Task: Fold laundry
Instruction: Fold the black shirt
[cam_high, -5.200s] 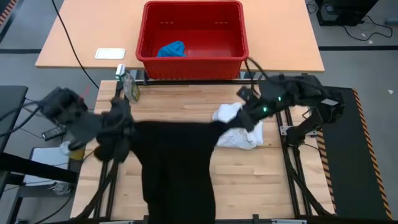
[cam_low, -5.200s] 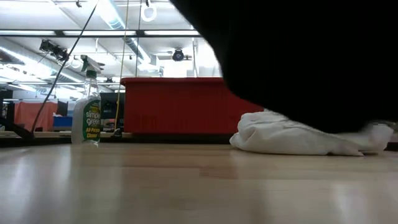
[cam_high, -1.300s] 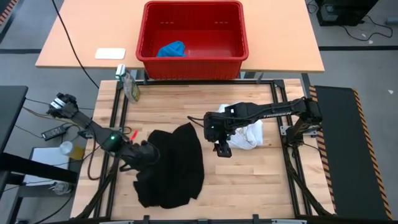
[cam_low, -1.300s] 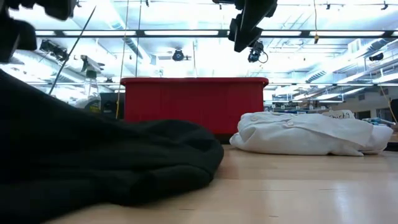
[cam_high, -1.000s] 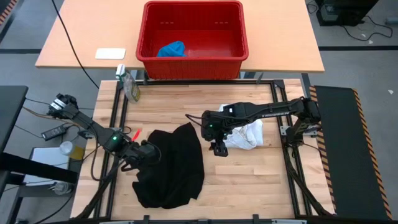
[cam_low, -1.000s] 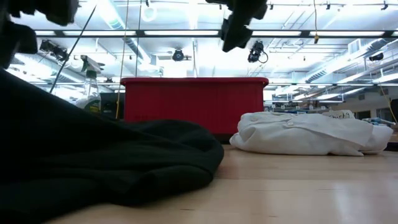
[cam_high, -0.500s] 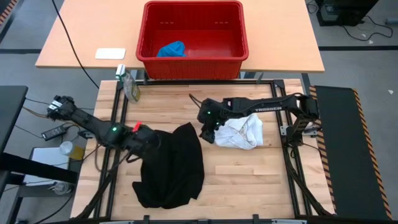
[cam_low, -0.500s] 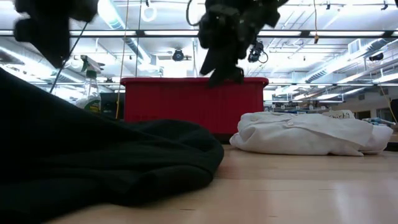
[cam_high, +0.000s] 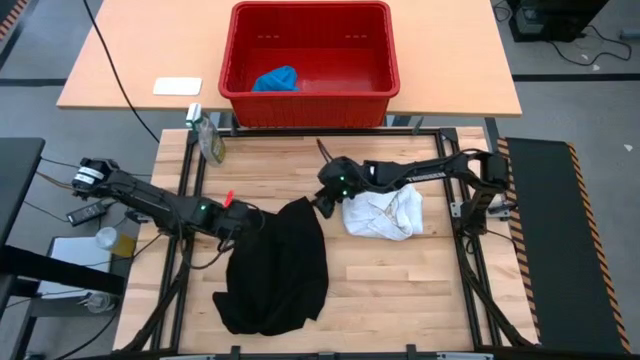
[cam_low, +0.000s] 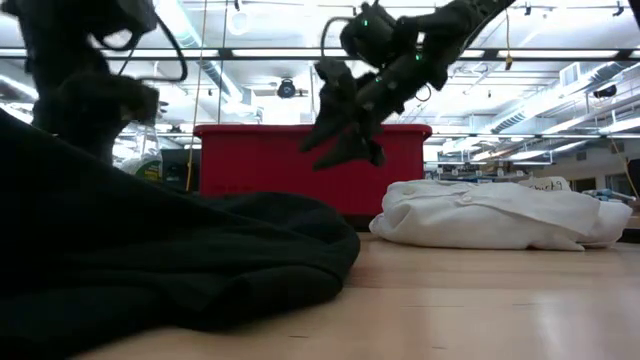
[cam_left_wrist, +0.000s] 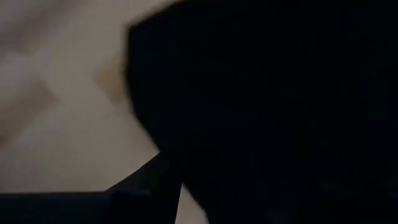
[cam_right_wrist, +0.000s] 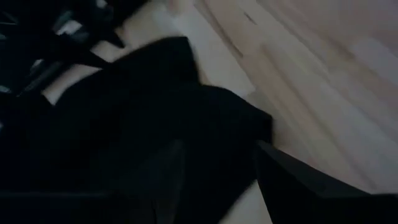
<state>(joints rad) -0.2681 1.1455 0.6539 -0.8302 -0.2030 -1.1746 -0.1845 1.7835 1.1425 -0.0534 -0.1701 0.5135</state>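
The large black garment (cam_high: 275, 265) lies crumpled on the wooden table, left of its middle. The white garment (cam_high: 385, 212) lies bunched to its right. The blue one (cam_high: 275, 78) rests inside the red basket. My left gripper (cam_high: 252, 222) is low at the black garment's far left corner, and its wrist view shows mostly dark cloth (cam_left_wrist: 267, 112). My right gripper (cam_high: 320, 205) hangs open above the black garment's far right corner (cam_right_wrist: 180, 56), slanting down toward the left. In the low view it (cam_low: 345, 135) is clear of the cloth.
The red basket (cam_high: 310, 100) stands on a separate table beyond the far edge, with a white card (cam_high: 177, 86) left of it. A spray bottle (cam_high: 208, 138) stands at the far left corner. Bare wood (cam_high: 400, 290) lies near and right of the black garment.
My left gripper has gone down and toward the far edge, ending at the black garment's far left corner. My right gripper has come down and moved left toward the garment's far right corner, rolling and tipping as it went. The black garment has come down onto the table; the other garments have stayed put.
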